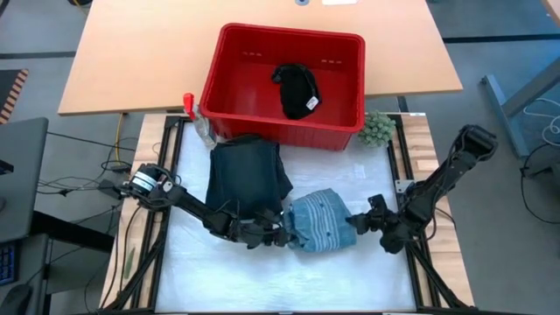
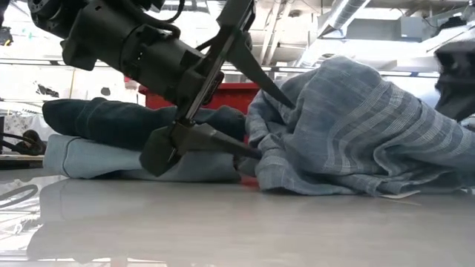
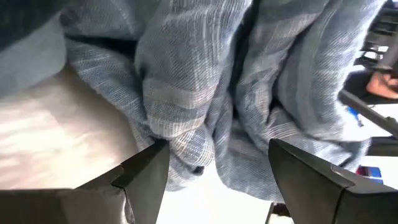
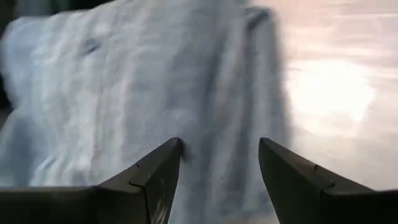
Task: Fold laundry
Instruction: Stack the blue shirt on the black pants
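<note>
the grey-blue striped garment (image 1: 319,221) lies bunched on the table (image 1: 262,280), in front of the red basket (image 1: 232,87). the left gripper (image 1: 278,234) meets its near edge with fingers spread, perhaps touching cloth. the right gripper (image 1: 357,221) faces its other side, fingers apart. a black garment (image 1: 296,89) sits inside the basket; a dark navy garment (image 1: 248,171) rests just before it.

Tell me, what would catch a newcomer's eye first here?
Probably the red basket at the table's far side, with one black garment lying in it. Nearer the front, a crumpled striped garment lies between two dark arms: the left gripper open at one edge, the right gripper open at the other. A folded navy garment lies just behind.
</note>
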`<state>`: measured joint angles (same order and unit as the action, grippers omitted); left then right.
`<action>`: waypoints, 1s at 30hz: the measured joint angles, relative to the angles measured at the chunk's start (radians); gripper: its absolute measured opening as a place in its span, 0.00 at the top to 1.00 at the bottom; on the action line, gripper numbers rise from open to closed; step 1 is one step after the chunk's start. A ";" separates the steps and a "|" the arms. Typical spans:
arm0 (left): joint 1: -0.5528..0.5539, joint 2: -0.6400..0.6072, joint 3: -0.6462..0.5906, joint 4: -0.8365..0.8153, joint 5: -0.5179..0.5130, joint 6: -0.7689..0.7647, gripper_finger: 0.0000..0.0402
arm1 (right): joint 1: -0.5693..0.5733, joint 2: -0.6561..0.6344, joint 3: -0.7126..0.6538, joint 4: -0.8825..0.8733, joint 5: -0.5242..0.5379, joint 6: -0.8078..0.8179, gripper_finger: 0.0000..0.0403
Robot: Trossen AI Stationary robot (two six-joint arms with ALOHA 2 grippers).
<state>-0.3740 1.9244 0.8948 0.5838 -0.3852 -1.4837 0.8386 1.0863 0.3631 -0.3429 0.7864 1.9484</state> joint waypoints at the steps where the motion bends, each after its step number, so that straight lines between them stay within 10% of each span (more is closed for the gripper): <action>1: 0.000 0.000 0.000 0.007 -0.003 -0.005 0.35 | -0.008 0.000 -0.019 0.011 -0.001 0.016 0.39; 8: -0.009 0.000 0.000 0.094 -0.030 0.004 0.33 | 0.006 0.000 -0.213 0.462 0.060 -0.012 0.39; 30: -0.032 -0.002 0.099 -0.089 -0.020 0.293 0.17 | 0.002 0.000 -0.220 0.462 0.074 -0.046 0.39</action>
<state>-0.4058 1.9224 0.9942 0.4947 -0.4049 -1.1904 0.8409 1.0866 0.1432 0.1192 0.8608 1.9026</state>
